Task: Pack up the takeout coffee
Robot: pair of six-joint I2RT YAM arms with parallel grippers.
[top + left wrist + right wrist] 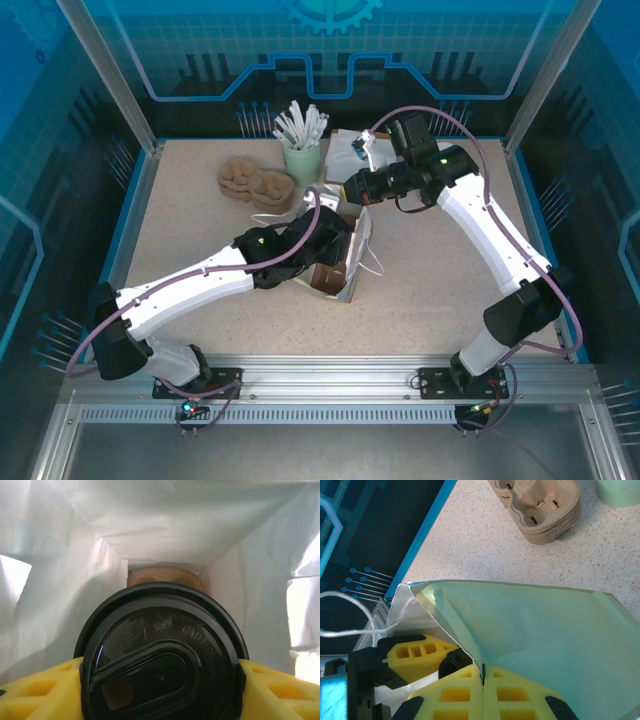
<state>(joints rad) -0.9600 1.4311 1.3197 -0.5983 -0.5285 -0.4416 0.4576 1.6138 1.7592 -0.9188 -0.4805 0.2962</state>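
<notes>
A white paper bag [352, 262] stands upright at the table's middle, with its mouth held open. My left gripper [160, 682] is inside it, its yellow fingers [35, 692] shut on either side of the takeout coffee cup, whose black lid [160, 650] faces the camera. Deeper in the bag sits a brown carrier [165, 576]. My right gripper [482, 675] is shut on the bag's upper edge [530, 625], pinching the paper. Under that edge, the right wrist view shows the left gripper's finger [415, 652] and the lid [451, 662]. From above, the right gripper [352, 190] is at the bag's far end.
A stack of brown cup carriers [255, 182] [540, 505] lies behind the bag on the left. A green cup of white straws [302, 150] stands at the back, with flat paper items [345, 145] beside it. The blue table rim [420, 535] runs along the left.
</notes>
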